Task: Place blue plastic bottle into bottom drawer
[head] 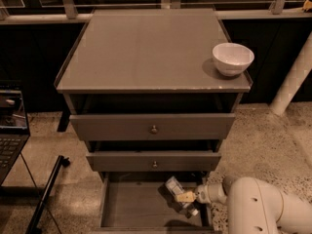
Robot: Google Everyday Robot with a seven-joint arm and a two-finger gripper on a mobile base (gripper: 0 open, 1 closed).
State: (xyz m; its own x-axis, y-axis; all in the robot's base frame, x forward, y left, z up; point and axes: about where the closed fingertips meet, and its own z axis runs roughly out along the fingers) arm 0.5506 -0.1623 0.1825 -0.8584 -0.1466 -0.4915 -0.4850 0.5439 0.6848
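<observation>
**Item 1, nearest: bottom drawer** [132, 206]. It was pulled open, with a flat floor and low walls. The left and middle of the floor lay bare, and a shadow showed near the front right.

**Item 2: gripper** [185, 197]. It reached in from the right on a white arm [253, 209] and sat over the right part of the drawer. One tan finger crossed the bottle's middle, and the pincer was opening.

**Item 3: blue plastic bottle** [172, 185]. It was tilted, with one end toward the drawer's back and the other toward its front right. It was inside the drawer's outline, but whether it touched the floor could not be told.

**Progress.** The bottle had been carried into the drawer. Judged as left to do were the rest of the release and the withdrawal of the arm.

**Item 4: middle drawer** [154, 161]. It was knobbed and nearly closed, with its contents hidden.

**Item 5: top drawer** [152, 126]. It was knobbed and slightly out, with its contents hidden.

**Item 6: cabinet top** [146, 52]. This was a grey-brown surface.

**Item 7: white bowl** [233, 58]. It stood upright near the right front corner of the cabinet top, and nothing was seen in it.

**Item 8: laptop** [10, 126]. It stood open on a raised stand at the far left.
</observation>
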